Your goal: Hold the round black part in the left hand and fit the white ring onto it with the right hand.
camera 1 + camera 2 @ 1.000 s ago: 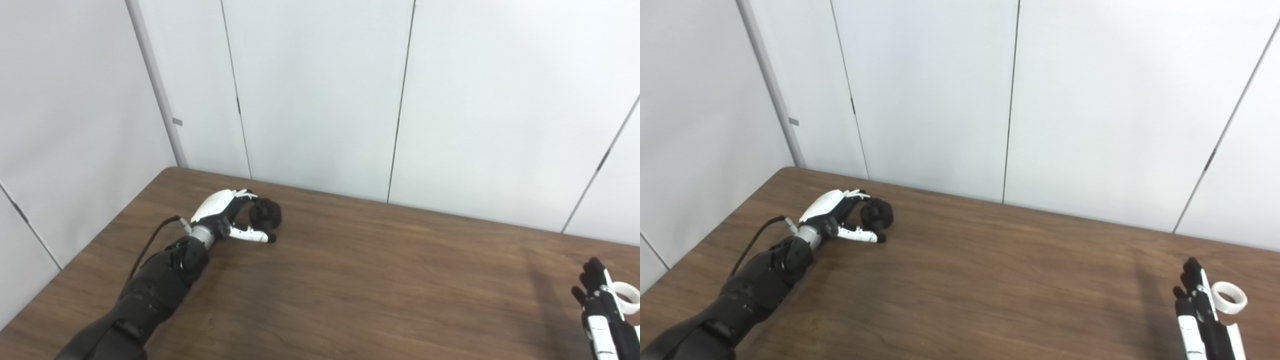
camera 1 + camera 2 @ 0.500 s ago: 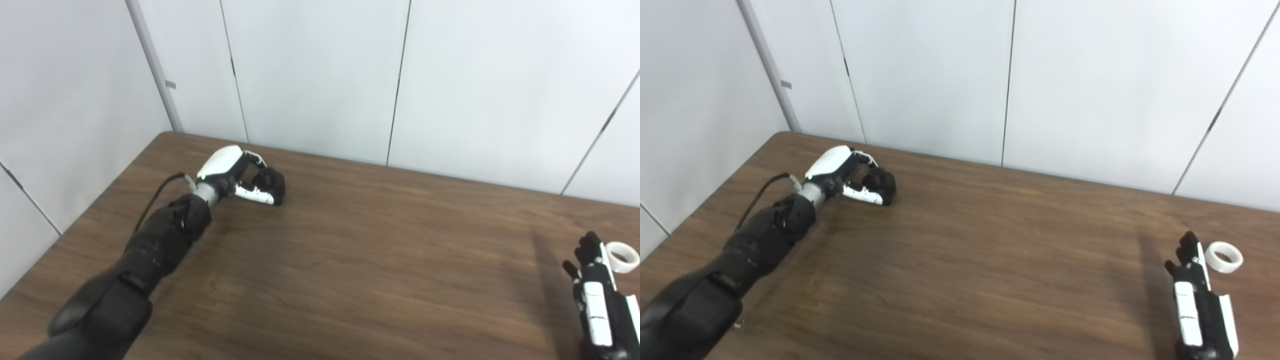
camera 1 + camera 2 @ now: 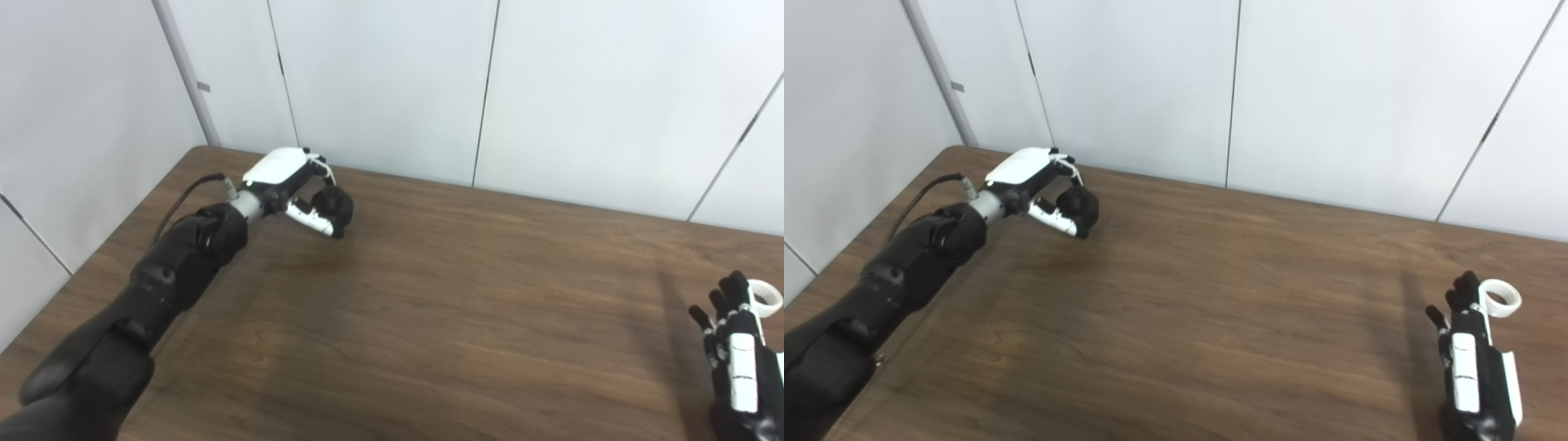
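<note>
Far left corner: round black part (image 3: 1082,204), grasped between the fingers and thumb of the left hand (image 3: 1032,179)
Near right edge: white ring (image 3: 1502,298), touching the fingertips of the right hand (image 3: 1473,343); whether it is gripped, cannot tell
Surface: dark wood-grain table (image 3: 1213,306), hand shadows falling across it
Room: pale wall panels (image 3: 1335,92) with thin dark seams, meeting at the corner on the left

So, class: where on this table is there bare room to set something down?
The widest free patch is the table between the left hand, holding the round black part, and the right hand. The near edge is bare too. It is tight at the right hand, beside the white ring.
</note>
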Robot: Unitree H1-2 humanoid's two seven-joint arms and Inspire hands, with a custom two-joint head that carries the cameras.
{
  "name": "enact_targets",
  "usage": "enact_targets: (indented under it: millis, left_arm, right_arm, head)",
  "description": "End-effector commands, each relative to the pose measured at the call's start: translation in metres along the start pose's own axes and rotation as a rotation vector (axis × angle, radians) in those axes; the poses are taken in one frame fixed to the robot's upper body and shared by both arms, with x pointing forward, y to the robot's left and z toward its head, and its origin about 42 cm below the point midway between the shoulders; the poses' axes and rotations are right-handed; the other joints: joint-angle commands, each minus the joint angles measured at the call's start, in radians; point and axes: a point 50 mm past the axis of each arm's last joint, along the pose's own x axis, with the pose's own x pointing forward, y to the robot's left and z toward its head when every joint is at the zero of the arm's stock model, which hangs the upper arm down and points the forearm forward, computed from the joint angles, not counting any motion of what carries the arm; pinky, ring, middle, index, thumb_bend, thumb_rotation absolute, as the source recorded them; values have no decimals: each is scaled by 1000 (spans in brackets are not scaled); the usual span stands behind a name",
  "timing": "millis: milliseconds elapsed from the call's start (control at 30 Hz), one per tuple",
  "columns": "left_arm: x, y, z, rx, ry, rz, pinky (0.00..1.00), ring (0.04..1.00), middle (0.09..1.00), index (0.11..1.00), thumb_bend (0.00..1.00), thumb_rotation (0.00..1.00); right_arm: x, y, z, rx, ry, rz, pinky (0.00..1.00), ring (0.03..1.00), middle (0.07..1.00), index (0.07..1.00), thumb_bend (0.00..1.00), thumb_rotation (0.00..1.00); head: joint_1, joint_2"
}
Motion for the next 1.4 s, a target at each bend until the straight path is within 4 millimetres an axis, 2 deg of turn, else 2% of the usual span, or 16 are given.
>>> enact_targets:
  millis: [0, 133, 267, 400, 500, 667, 800, 967, 1133, 1367]
  left_arm:
    - [3, 24, 4, 33, -52, 77, 1000, 908, 732, 482, 524, 52]
    - [-1, 9, 21, 12, -123, 81, 1000, 917, 735, 481, 524, 54]
    - [-4, -7, 49, -34, -217, 98, 1000, 921, 736, 481, 524, 52]
    - [-7, -20, 78, -89, -302, 102, 1000, 923, 736, 481, 524, 54]
    - [-12, -28, 97, -122, -356, 89, 1000, 926, 736, 480, 523, 53]
    - [-21, -49, 127, -185, -432, 64, 1000, 927, 738, 481, 523, 53]
    - [-28, -64, 140, -212, -467, 44, 1000, 938, 748, 481, 524, 56]
    - [-37, -76, 152, -224, -507, -1, 1000, 943, 758, 481, 524, 57]
    - [-46, -81, 159, -207, -547, -47, 1000, 946, 757, 481, 524, 57]
    - [-55, -91, 165, -199, -585, -111, 1000, 932, 748, 480, 523, 55]
  right_arm:
    - [10, 4, 21, 10, -92, -2, 925, 993, 995, 985, 429, 903]
    - [14, 6, 33, -12, -147, 11, 936, 998, 1000, 988, 432, 913]
    - [21, 10, 50, -22, -195, 21, 904, 990, 996, 985, 421, 919]
    - [26, 14, 64, -23, -221, 24, 934, 1000, 1000, 993, 391, 922]
    - [27, 16, 69, -33, -226, 25, 935, 999, 1000, 993, 374, 931]
    - [28, 19, 71, -42, -239, 33, 926, 991, 1000, 988, 410, 925]
    - [27, 19, 73, -61, -255, 41, 920, 988, 1000, 986, 427, 930]
    - [26, 22, 83, -59, -271, 43, 905, 990, 1000, 985, 396, 935]
    - [26, 28, 93, -60, -291, 42, 912, 992, 1000, 987, 380, 939]
    - [26, 34, 103, -98, -318, 38, 891, 969, 991, 970, 419, 940]
  head:
    - [-11, -3]
    - [-44, -14]
    - [-69, -18]
    - [-96, -20]
    - [-109, -21]
    - [-149, -27]
    - [-174, -29]
    - [-204, -30]
    - [-238, -21]
    - [-266, -10]
